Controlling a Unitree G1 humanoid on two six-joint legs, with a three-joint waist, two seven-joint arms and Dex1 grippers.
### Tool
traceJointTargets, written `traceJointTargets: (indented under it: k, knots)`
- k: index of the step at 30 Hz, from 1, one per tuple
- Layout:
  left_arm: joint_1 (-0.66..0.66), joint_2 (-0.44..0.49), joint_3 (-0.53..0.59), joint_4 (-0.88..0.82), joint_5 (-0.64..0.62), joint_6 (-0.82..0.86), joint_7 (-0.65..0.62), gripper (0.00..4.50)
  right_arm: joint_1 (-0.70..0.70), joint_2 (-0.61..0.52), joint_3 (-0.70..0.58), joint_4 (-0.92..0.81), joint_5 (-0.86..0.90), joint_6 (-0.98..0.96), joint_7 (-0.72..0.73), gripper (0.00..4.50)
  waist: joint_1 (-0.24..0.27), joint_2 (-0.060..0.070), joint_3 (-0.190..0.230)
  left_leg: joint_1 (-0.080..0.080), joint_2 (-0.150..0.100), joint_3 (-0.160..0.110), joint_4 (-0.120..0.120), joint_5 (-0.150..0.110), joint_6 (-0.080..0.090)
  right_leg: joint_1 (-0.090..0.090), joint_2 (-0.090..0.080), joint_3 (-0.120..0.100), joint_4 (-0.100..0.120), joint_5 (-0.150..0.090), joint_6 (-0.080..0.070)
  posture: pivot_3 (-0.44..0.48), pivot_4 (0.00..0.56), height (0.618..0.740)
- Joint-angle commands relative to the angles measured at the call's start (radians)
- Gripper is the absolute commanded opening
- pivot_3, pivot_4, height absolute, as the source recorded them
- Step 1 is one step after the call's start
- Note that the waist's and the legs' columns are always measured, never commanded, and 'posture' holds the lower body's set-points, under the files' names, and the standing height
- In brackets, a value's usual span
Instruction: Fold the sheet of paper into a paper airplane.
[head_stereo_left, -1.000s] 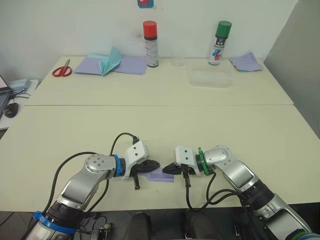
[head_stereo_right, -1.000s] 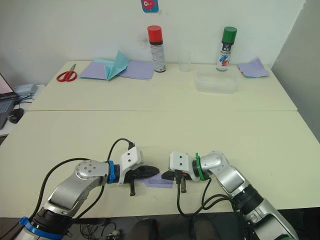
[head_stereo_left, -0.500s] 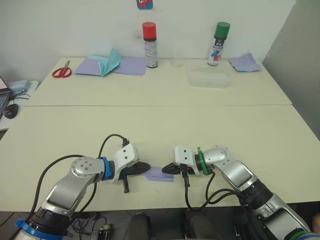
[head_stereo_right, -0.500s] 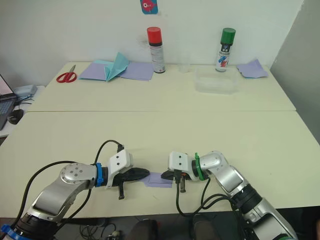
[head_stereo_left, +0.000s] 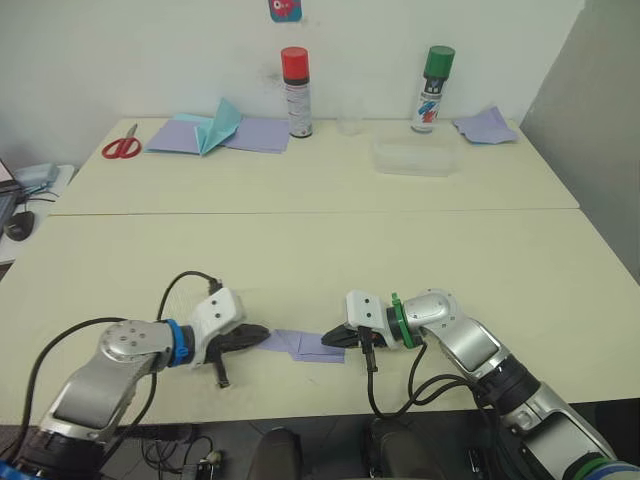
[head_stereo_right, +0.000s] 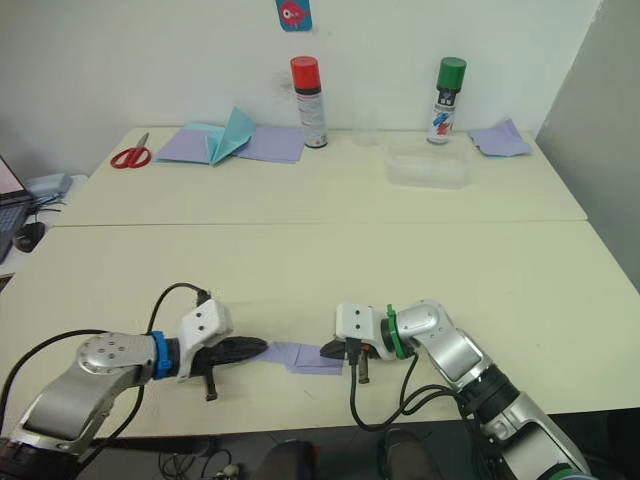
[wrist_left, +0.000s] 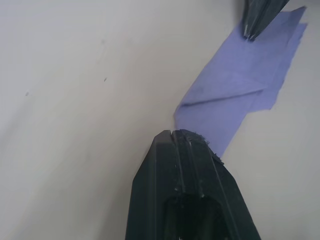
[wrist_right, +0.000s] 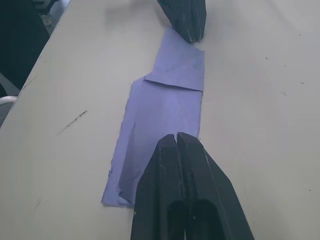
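Note:
The lavender sheet of paper (head_stereo_left: 300, 345) lies flat near the table's front edge, folded into a narrow layered strip with a diagonal crease (wrist_right: 172, 82). My left gripper (head_stereo_left: 264, 337) is shut, and its tip sits at the strip's left end (wrist_left: 172, 134). From the right, my right gripper (head_stereo_left: 327, 339) comes in shut, its tip resting on top of the strip's right end (wrist_right: 177, 137). No paper shows between either pair of fingers. The two tips point at each other along the strip, a short stretch of paper (wrist_left: 235, 92) between them.
On the far table stand a red-capped spray can (head_stereo_left: 294, 90), a green-capped can (head_stereo_left: 432, 88), a clear cup (head_stereo_left: 349, 115) and a clear plastic box (head_stereo_left: 415, 157). Red scissors (head_stereo_left: 121, 143), a teal paper piece (head_stereo_left: 220, 122) on lavender sheets (head_stereo_left: 258, 132) and a rumpled lavender scrap (head_stereo_left: 486, 124) also lie there.
My left gripper has slid left along the table, from over the paper to its left end, uncovering more of the strip. The right gripper has stayed put.

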Motion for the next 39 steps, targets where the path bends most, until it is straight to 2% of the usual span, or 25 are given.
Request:
traceJointTargets:
  k: [1,6,8,11,16,19,24,39]
  knots:
    - [-0.002,0.011,0.033,-0.019,-0.011,-0.019,-0.013,0.0,0.002,0.009,-0.015,0.003,0.02,0.01,0.014,0.02,0.0,-0.001,0.001,-0.001,0.0,0.0,0.0,0.0,0.0,-0.001,0.0,0.0,0.0,0.0,0.0,0.0,0.15,0.74]
    - [0.03,0.013,0.083,-0.077,-0.051,-0.064,-0.045,0.0,-0.006,0.015,-0.072,-0.044,0.078,-0.007,0.023,0.02,0.001,-0.003,0.004,-0.004,0.0,0.0,0.0,0.0,0.0,-0.003,0.0,0.0,-0.001,0.0,-0.001,0.0,0.15,0.74]
    - [0.058,0.025,0.099,-0.1,-0.054,-0.074,-0.056,0.0,-0.012,0.011,-0.102,-0.07,0.104,0.004,0.027,0.39,0.001,-0.003,0.005,-0.005,0.0,0.0,0.0,0.0,0.0,-0.003,0.0,0.0,-0.001,-0.001,-0.001,0.0,0.15,0.74]
    - [0.082,0.029,0.109,-0.131,-0.061,-0.08,-0.065,0.0,-0.017,-0.001,-0.128,-0.097,0.123,0.013,0.035,1.31,0.004,-0.003,0.006,-0.005,0.0,0.0,-0.001,-0.001,-0.001,-0.003,-0.001,0.0,-0.001,-0.001,-0.002,0.0,0.15,0.74]
    - [0.119,0.034,0.111,-0.176,-0.053,-0.124,-0.081,0.0,0.012,-0.042,-0.146,-0.189,0.155,0.03,0.057,3.16,0.008,-0.003,0.006,-0.005,0.0,0.0,-0.001,-0.001,-0.001,-0.003,-0.001,0.0,-0.001,-0.001,-0.002,0.0,0.15,0.74]
    - [0.135,0.022,0.123,-0.218,-0.063,-0.154,-0.079,0.0,0.061,-0.085,-0.11,-0.224,0.125,-0.035,0.08,3.16,0.009,-0.003,0.006,-0.005,0.0,0.0,0.0,-0.001,-0.001,-0.002,-0.001,0.0,-0.002,-0.001,-0.002,0.0,0.15,0.74]
    - [0.189,0.002,0.152,-0.302,-0.079,-0.198,-0.069,0.0,0.096,-0.067,-0.082,-0.194,0.051,-0.194,0.032,3.16,0.005,-0.003,0.007,-0.005,-0.001,0.001,0.0,-0.001,-0.001,-0.002,-0.001,0.0,-0.002,-0.001,-0.002,0.0,0.15,0.74]
    - [0.266,0.002,0.166,-0.363,-0.083,-0.182,-0.023,0.0,0.062,-0.002,-0.026,-0.004,-0.153,-0.425,-0.102,3.16,0.008,-0.003,0.007,-0.004,-0.001,0.001,0.0,-0.001,-0.001,-0.002,-0.001,0.0,-0.001,-0.001,-0.002,0.0,0.15,0.74]
